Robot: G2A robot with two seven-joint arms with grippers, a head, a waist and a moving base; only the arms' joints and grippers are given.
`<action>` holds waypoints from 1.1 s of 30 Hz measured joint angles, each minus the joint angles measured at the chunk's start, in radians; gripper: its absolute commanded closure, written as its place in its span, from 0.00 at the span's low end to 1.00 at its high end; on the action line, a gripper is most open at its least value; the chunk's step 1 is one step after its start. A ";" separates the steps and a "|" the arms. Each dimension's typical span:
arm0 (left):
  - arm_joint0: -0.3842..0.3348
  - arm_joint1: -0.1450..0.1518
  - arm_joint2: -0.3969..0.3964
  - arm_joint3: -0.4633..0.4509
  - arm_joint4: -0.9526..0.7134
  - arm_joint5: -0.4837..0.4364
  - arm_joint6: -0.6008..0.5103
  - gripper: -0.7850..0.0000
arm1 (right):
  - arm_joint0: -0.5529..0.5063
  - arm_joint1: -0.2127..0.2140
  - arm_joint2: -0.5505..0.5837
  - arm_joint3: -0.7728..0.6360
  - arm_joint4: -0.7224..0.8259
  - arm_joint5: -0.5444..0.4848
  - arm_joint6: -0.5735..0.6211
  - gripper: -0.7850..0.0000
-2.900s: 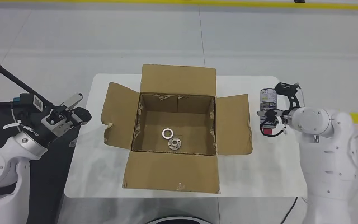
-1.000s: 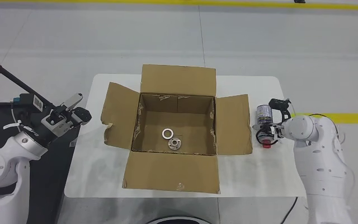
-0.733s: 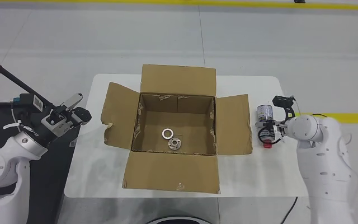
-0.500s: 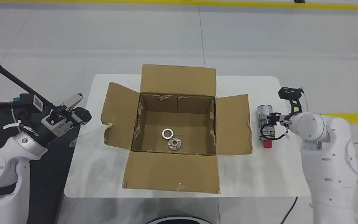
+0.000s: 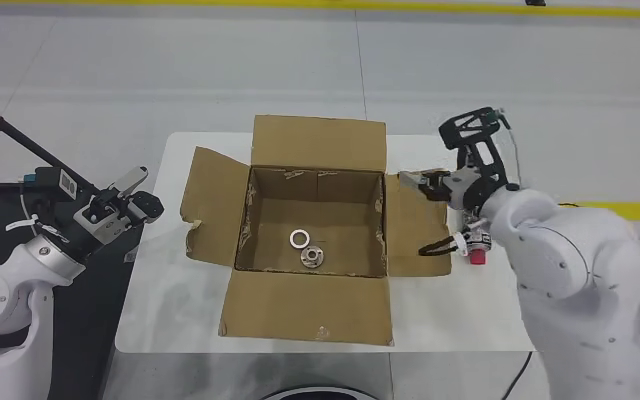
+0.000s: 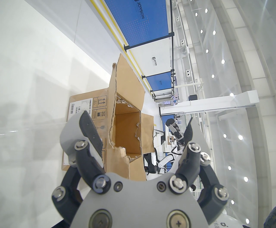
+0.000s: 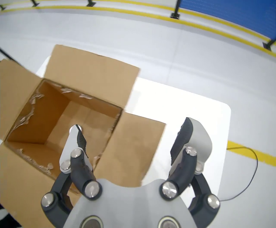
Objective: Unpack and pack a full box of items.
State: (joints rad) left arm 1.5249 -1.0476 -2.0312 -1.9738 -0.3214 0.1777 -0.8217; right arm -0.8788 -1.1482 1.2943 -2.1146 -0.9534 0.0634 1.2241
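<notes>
Box (image 5: pixel 318 143) centred on table (image 5: pixel 170 300); ring (image 5: pixel 299 238), disc (image 5: pixel 312 257) inside; small spray can right of box.

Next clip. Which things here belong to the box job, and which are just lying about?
Job: open cardboard box; metal ring and flanged disc inside it; small cylinder with red end on the table by the box's right flap; right pincer, open above that flap; left pincer, open, beyond the table's edge.
Lying about: yellow floor line; blue barrier panels.

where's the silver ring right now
In the top view the silver ring lies on the floor of the open cardboard box, near its middle, just beside a round metal disc.
</notes>
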 measured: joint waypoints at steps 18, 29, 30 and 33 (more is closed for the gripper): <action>0.000 0.000 0.000 0.000 0.000 0.000 0.000 0.00 | 0.444 -0.207 -0.724 0.584 0.144 0.053 -0.029 0.05; 0.000 0.000 0.000 0.000 0.000 0.000 0.000 0.00 | 0.541 -0.329 -0.840 0.970 0.282 0.012 -0.059 0.31; 0.000 0.000 0.000 0.000 0.000 0.000 0.000 0.00 | 0.545 -0.338 -0.847 0.992 0.290 0.006 -0.062 0.31; 0.000 0.000 0.000 0.000 0.000 0.000 0.000 0.00 | 0.557 -0.369 -0.868 1.063 0.310 -0.015 -0.070 0.33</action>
State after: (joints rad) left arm 1.5249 -1.0476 -2.0312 -1.9738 -0.3214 0.1777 -0.8217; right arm -0.3215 -1.5172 0.4260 -1.0516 -0.6432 0.0485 1.1543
